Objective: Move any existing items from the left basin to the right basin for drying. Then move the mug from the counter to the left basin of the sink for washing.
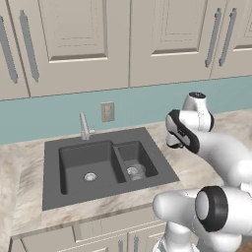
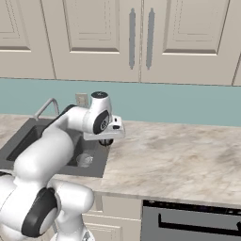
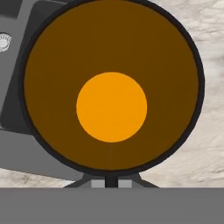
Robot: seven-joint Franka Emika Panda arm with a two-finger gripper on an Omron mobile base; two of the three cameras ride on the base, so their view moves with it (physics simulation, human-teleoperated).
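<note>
- Your claw (image 2: 107, 141) hangs over the sink's (image 1: 54, 197) right rim; whether it grips the mug (image 3: 111, 87) cannot be told.
- The glass tumbler (image 1: 137, 172) stands in the right basin (image 1: 143, 153).
- The mug's orange inside faces the hand camera, above the surface (image 3: 210, 109).

Base views flank arm from behind, sharing sink (image 1: 106, 167); hand view straight down, very near mug (image 3: 111, 107).
</note>
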